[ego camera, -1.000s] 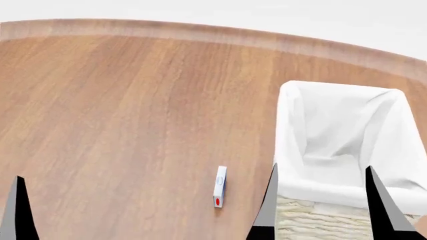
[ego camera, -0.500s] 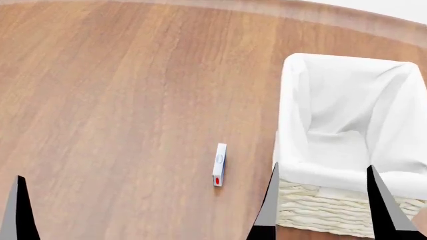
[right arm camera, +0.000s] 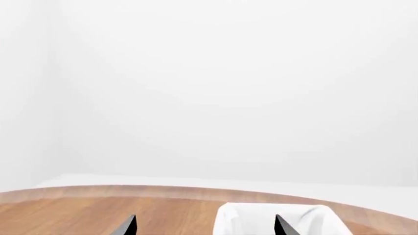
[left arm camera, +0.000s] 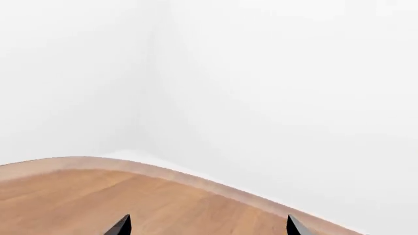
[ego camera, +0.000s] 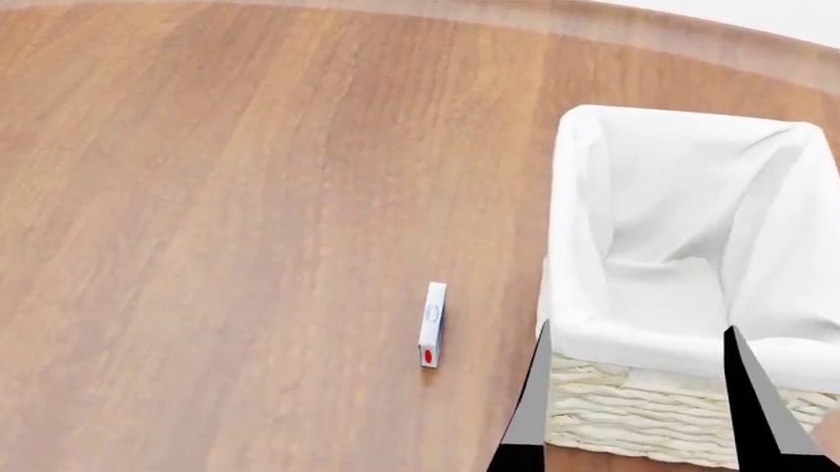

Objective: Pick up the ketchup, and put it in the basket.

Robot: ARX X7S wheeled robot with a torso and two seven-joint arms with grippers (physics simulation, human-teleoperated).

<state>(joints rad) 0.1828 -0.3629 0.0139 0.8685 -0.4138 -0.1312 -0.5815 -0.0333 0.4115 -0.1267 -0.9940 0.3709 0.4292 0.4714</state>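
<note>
The ketchup is out of view in every frame. The basket (ego camera: 683, 246), cream wicker with a white cloth liner, stands on the wooden table at the right of the head view, and its far rim shows in the right wrist view (right arm camera: 248, 220). My right gripper (ego camera: 639, 403) is open and empty, with its fingers (ego camera: 529, 403) in front of the basket's near wall. It also shows open in the right wrist view (right arm camera: 205, 227). My left gripper (left arm camera: 207, 227) is open and empty over bare table, and is outside the head view.
A small white box with a red spot (ego camera: 432, 336) lies flat on the table (ego camera: 236, 197), just left of the basket. The table's curved far edge (ego camera: 525, 15) runs along the top of the head view, with white walls beyond it.
The head view tilted down, so the basket and the small box sit higher in the picture. The left gripper's finger has left the head view's lower left corner.
</note>
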